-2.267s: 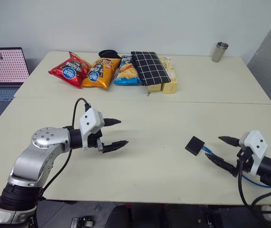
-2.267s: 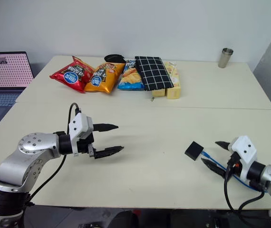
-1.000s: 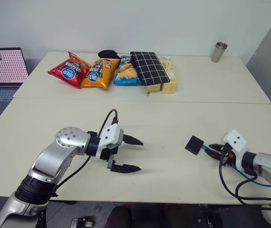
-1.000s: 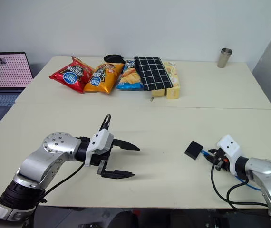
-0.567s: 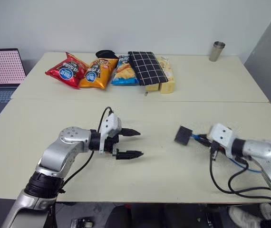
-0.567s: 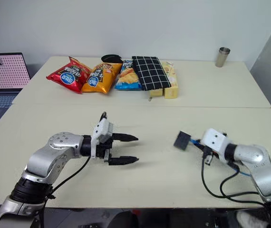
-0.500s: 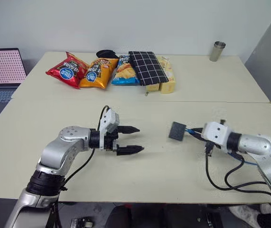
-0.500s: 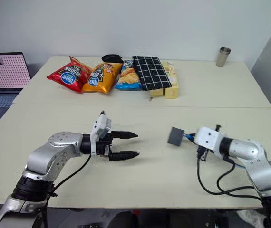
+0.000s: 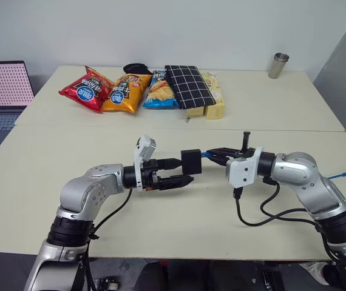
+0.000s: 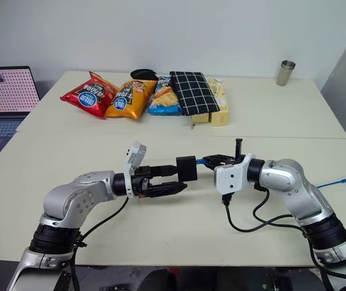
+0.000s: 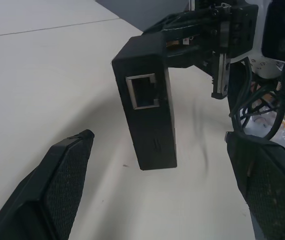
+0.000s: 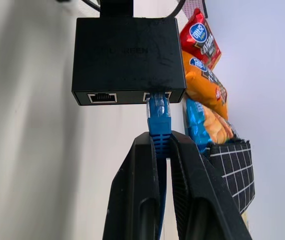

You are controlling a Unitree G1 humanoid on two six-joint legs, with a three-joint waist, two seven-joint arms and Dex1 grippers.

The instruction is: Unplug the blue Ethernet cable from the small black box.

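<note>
R end effector (image 12: 160, 150) clamped on cable (image 12: 158, 117), box (image 10: 186, 168) held off desk (image 9: 282, 109); L end effector (image 9: 182, 171) fingers apart beside box.

Bright, even light, prob. from overhead; soft shadows on table (image 9: 179, 224). Head views sharp; left wrist view's near fingertips (image 11: 57, 195) slightly blurred.

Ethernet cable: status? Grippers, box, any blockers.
Right gripper shut on blue Ethernet cable, plug seated in small black box. Box held off table. Left gripper open beside box. Nothing in the way.
</note>
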